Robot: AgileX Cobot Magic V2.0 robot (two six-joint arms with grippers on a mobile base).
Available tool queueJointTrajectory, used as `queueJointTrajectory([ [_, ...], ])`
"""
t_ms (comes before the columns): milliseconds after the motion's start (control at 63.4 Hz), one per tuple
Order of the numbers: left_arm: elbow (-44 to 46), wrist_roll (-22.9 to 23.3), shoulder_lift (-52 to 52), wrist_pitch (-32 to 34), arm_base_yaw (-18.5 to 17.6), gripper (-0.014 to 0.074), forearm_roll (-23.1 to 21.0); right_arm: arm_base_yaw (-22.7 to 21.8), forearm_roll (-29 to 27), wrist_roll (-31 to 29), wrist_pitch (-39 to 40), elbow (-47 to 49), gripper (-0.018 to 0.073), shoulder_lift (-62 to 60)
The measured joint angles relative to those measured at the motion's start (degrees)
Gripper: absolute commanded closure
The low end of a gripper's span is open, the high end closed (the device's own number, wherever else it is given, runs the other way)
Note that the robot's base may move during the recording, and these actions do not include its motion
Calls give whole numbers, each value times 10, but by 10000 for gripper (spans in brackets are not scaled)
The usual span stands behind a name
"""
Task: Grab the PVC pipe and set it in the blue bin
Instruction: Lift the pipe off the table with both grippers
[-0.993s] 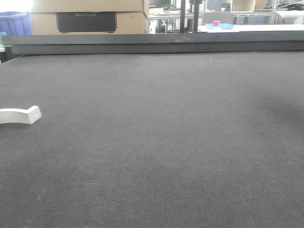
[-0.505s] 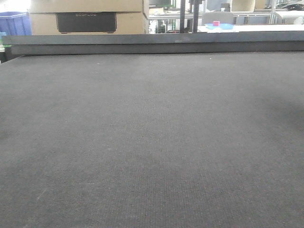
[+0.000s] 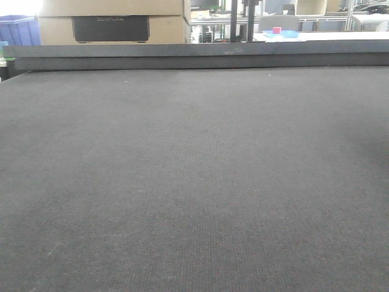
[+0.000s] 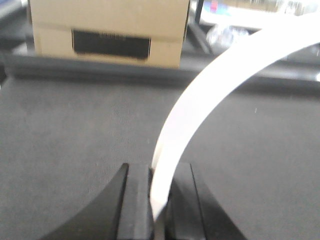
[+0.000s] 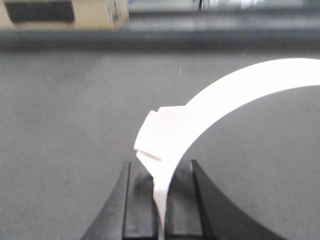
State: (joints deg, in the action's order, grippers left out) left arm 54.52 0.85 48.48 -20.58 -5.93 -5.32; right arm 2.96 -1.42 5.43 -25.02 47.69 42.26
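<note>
Left wrist-mounted view: the left gripper shows as two black fingers at the bottom edge, closed tight on the lower end of a white curved PVC pipe; the pipe arcs up and away to the right, above a dark grey table mat, with a cardboard box beyond the mat's far edge; right wrist-mounted view: the right gripper is likewise clamped on the end of a white curved piece that sweeps off to the right; whether this is the same pipe cannot be told; exterior front-facing view: only the mat fills the picture, neither arm nor pipe in sight; a blue bin stands far back at the top left corner, just beside the box
</note>
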Motion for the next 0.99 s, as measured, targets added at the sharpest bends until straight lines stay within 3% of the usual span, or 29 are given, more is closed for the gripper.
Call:
queueJointTrajectory([
  [363,-68,0,-79,34,0,707,0,0,0,0,29,-37,728,-111],
  [993,-68,0,-83,48,0,707,0,0,0,-1,38,-37,728,-123],
])
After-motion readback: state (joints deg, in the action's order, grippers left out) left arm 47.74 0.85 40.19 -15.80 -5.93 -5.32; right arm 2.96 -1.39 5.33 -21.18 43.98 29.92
